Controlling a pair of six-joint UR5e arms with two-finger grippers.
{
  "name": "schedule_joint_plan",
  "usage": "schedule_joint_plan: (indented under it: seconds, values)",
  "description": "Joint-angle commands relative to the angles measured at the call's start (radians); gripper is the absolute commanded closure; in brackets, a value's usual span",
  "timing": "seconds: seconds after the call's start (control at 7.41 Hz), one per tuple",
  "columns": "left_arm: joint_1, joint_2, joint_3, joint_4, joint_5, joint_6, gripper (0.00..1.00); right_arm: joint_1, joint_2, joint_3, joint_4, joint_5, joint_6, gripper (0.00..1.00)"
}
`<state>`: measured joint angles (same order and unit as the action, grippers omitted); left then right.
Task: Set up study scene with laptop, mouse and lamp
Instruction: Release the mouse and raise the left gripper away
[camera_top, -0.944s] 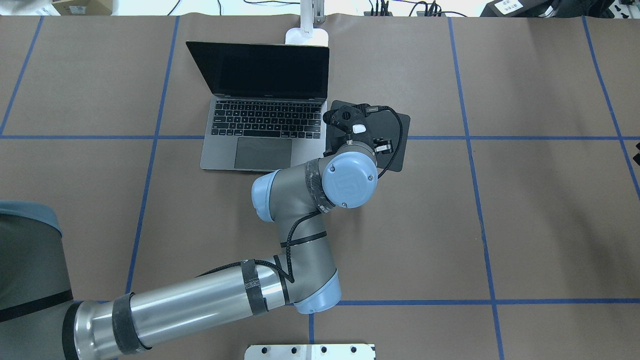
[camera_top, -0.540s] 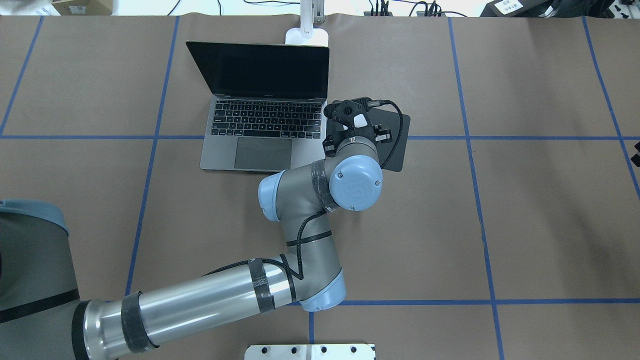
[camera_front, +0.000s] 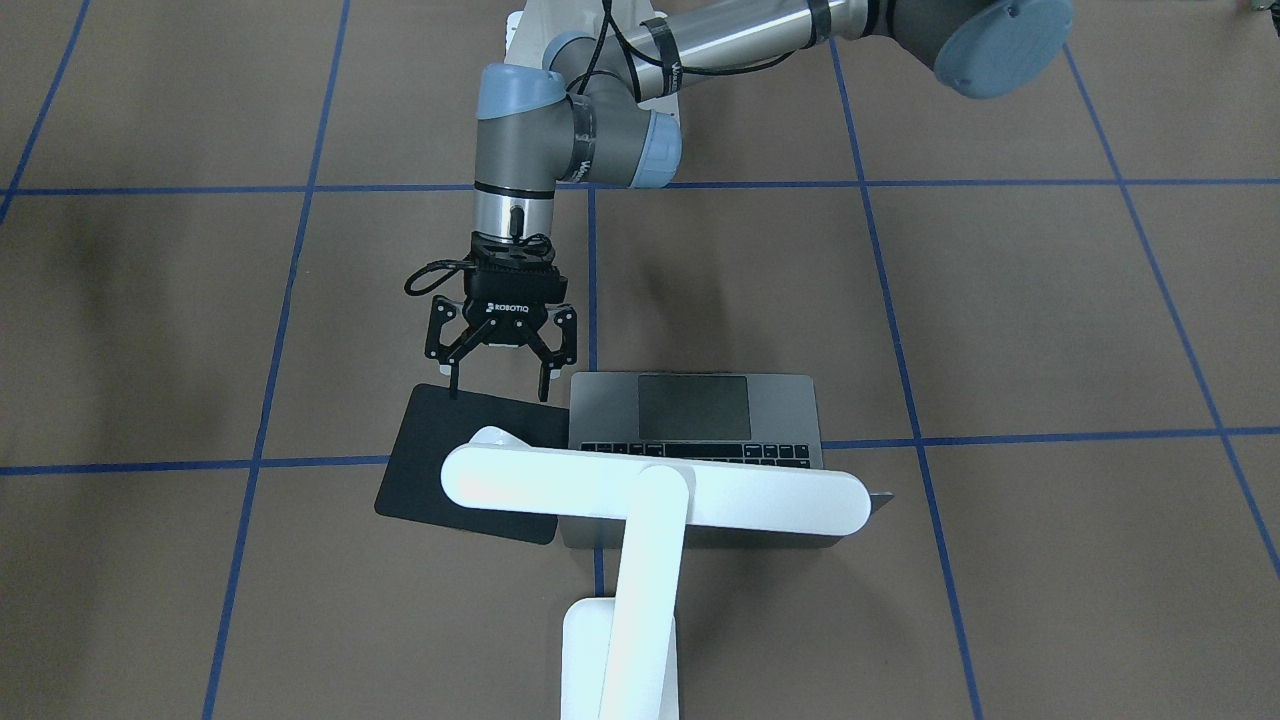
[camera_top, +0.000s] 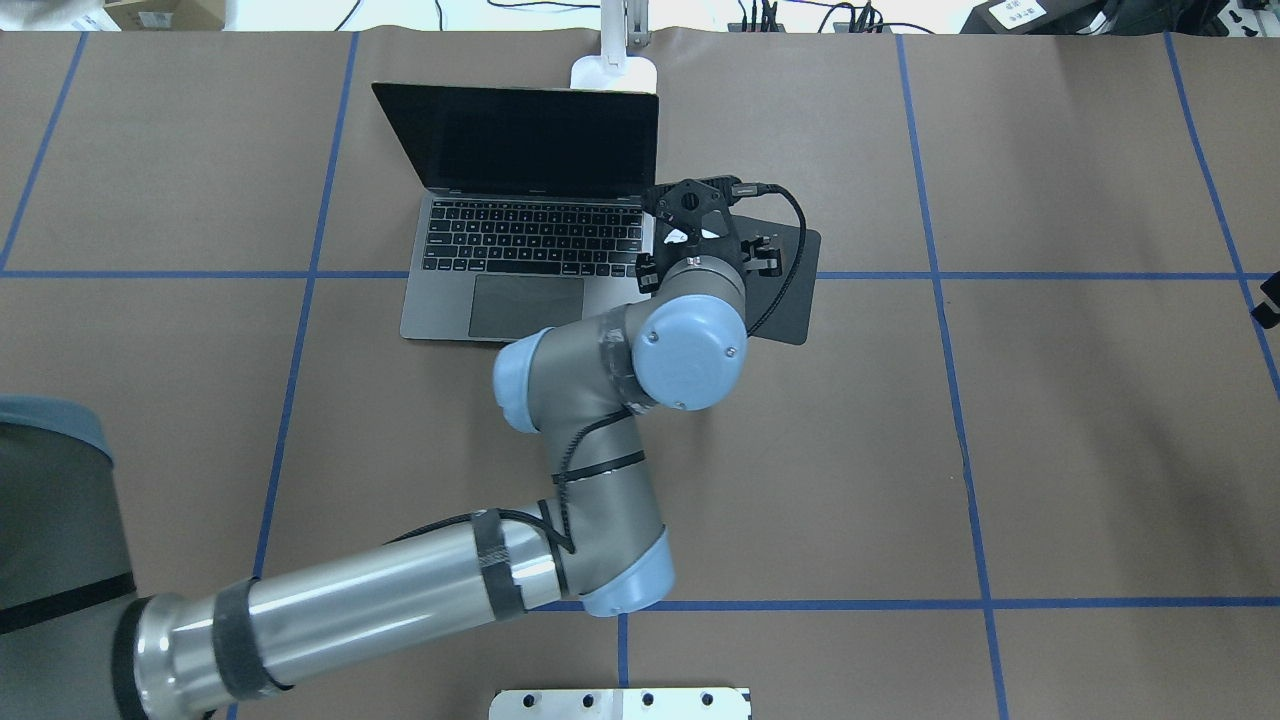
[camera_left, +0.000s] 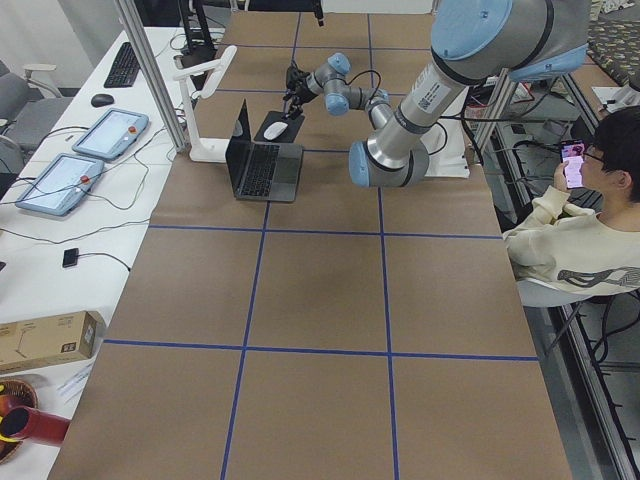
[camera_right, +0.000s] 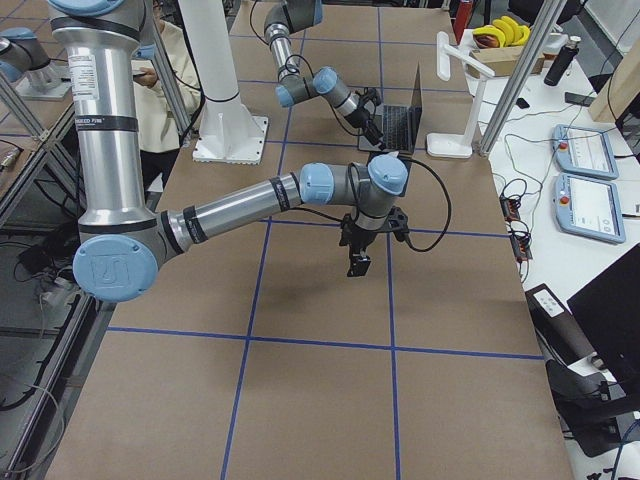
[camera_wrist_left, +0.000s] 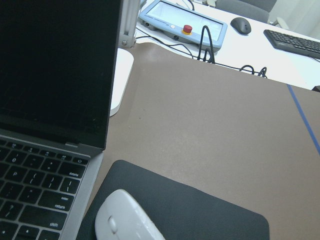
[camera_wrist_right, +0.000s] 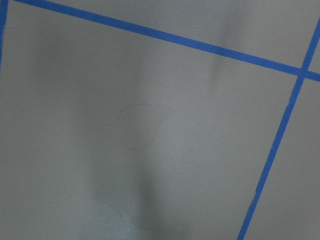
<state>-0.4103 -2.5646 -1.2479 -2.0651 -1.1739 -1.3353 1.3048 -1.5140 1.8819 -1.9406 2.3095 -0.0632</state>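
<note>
Laptop (camera_top: 530, 220) open, screen dark, close to the worktop's far edge, somewhat left of its middle. Lamp (camera_front: 655, 500) base at the far edge behind the lid, bar head reaching over the keyboard. Black mouse mat (camera_front: 430, 470) flat, just beside the laptop's right side. Mouse (camera_wrist_left: 125, 220) lies on the mat, toward the laptop side, with nothing gripping it. Left gripper (camera_front: 498, 393) points down over the mat's robot-side edge, fingers spread, empty; contact with the mat cannot be told. Right gripper (camera_right: 357, 265) hangs over bare brown paper nearer the worktop's right end; spread or clenched cannot be told.
</note>
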Motion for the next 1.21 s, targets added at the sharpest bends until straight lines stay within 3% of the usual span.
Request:
schedule_joint_plan:
  seconds: [0.0,0.27,0.4,0.54,0.81,1.08]
  values:
    - [-0.054,0.207,-0.240,0.028,-0.213,0.056,0.01,0.001,0.008,-0.010,0.006,-0.030,-0.006,0.00]
    - [-0.102,0.315,-0.551,0.325,-0.405,0.056,0.01,0.028,0.009,-0.044,0.006,-0.109,0.005,0.00]
    - [-0.137,0.366,-0.712,0.502,-0.511,0.058,0.01,0.074,0.026,-0.072,0.008,-0.104,0.009,0.00]
    - [-0.210,0.412,-0.793,0.611,-0.635,0.106,0.01,0.111,0.056,-0.075,0.006,-0.099,0.013,0.00]
    - [-0.357,0.577,-0.800,0.634,-0.749,0.349,0.01,0.157,0.058,-0.070,0.026,-0.090,0.211,0.00]
    - [-0.589,0.697,-0.728,0.631,-0.927,0.648,0.01,0.179,0.052,-0.075,0.095,-0.088,0.203,0.00]
